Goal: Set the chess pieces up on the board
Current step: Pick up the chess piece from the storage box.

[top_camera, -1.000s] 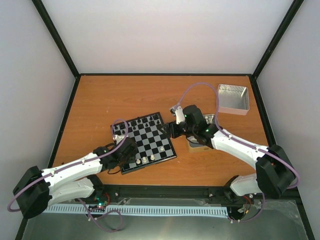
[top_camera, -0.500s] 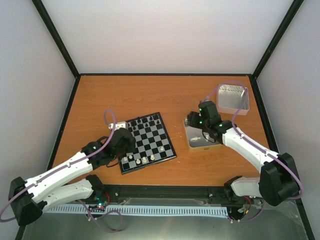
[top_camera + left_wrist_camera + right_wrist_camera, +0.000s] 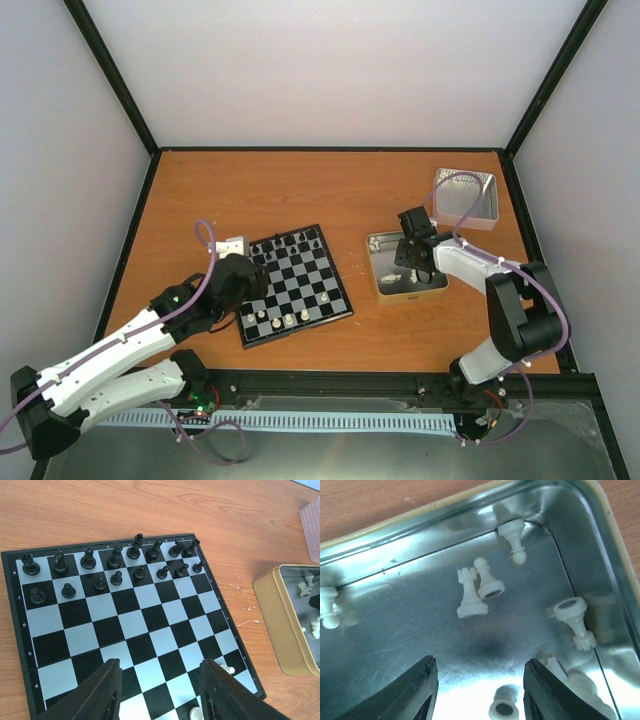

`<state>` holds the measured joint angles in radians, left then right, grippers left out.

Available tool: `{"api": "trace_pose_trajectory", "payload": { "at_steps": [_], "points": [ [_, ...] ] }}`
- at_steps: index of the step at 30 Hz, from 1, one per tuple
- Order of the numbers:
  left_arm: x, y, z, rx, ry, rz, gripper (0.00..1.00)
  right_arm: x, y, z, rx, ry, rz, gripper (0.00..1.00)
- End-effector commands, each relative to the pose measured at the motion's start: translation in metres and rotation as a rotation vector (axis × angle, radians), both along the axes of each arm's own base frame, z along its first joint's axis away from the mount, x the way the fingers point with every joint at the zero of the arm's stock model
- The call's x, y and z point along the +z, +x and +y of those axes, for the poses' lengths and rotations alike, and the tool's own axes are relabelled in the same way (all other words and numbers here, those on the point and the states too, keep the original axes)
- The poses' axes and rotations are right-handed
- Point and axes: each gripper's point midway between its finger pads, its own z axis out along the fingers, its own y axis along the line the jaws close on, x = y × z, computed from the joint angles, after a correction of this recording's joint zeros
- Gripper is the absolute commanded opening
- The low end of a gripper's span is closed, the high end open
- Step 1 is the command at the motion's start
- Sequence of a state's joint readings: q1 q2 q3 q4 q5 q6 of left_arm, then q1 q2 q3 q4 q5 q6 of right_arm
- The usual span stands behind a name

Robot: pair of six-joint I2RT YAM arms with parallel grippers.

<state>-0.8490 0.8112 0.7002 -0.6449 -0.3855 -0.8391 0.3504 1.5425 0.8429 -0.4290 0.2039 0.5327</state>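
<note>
Just beyond the right pincer [image 3: 479, 676] lie chess pieces [image 3: 471, 597] — loose in a tin [image 3: 395, 622].

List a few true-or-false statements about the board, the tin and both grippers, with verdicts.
The black pieces stand in two rows along one edge of the board. True.
Several white pieces lie in the tin. True.
The right gripper is clamped on a white piece. False: its jaws are open and empty above the tin.
The left gripper hovers over the tin. False: it is over the board.
The board holds no white pieces. False: a few stand on it.
</note>
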Motion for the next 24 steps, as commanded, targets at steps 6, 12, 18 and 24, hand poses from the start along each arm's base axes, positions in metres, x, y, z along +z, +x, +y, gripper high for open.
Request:
{"api": "trace_pose_trajectory", "payload": {
  "at_steps": [6,12,18,24],
  "points": [
    [0.012,-0.001,0.008,0.036,-0.02,-0.038,0.48,-0.003,0.034,0.001,0.056,-0.017,-0.035,0.42],
    [0.012,-0.001,0.009,0.04,-0.025,-0.038,0.49,-0.015,0.04,0.001,0.072,-0.02,-0.022,0.34],
    [0.011,0.0,0.008,0.036,-0.013,-0.034,0.49,-0.024,0.046,0.002,0.093,-0.037,-0.017,0.29],
    [0.013,0.001,0.007,0.03,-0.008,-0.037,0.49,-0.025,0.047,0.003,0.095,-0.032,-0.01,0.14]
  ]
}}
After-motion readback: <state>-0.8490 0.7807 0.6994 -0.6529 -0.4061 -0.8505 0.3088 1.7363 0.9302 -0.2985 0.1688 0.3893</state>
